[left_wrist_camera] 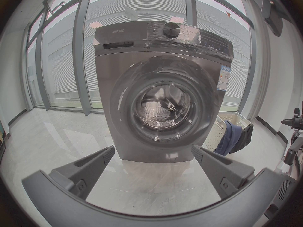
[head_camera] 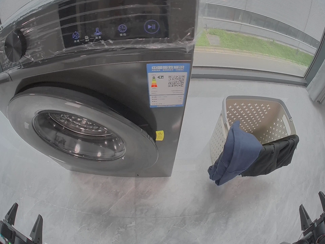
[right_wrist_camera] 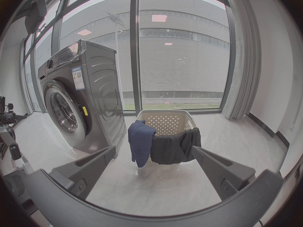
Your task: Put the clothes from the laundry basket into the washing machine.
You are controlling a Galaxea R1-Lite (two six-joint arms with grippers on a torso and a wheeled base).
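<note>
A grey washing machine (head_camera: 101,85) (left_wrist_camera: 161,89) (right_wrist_camera: 85,95) stands on the floor with its round door (head_camera: 81,136) slightly ajar. To its right sits a beige laundry basket (head_camera: 257,116) (left_wrist_camera: 221,126) (right_wrist_camera: 164,120). A blue garment (head_camera: 235,155) (left_wrist_camera: 228,137) (right_wrist_camera: 140,141) and a black garment (head_camera: 276,155) (left_wrist_camera: 246,137) (right_wrist_camera: 175,147) hang over the basket's near rim. My left gripper (head_camera: 24,221) (left_wrist_camera: 153,150) is low at the near left, open and empty, facing the door. My right gripper (head_camera: 313,207) (right_wrist_camera: 153,150) is low at the near right, open and empty, facing the basket.
Pale tiled floor (head_camera: 162,204) stretches between the grippers and the machine. A floor-to-ceiling window (head_camera: 257,27) runs behind the machine and basket. A curtain (right_wrist_camera: 243,63) hangs beyond the basket on the right.
</note>
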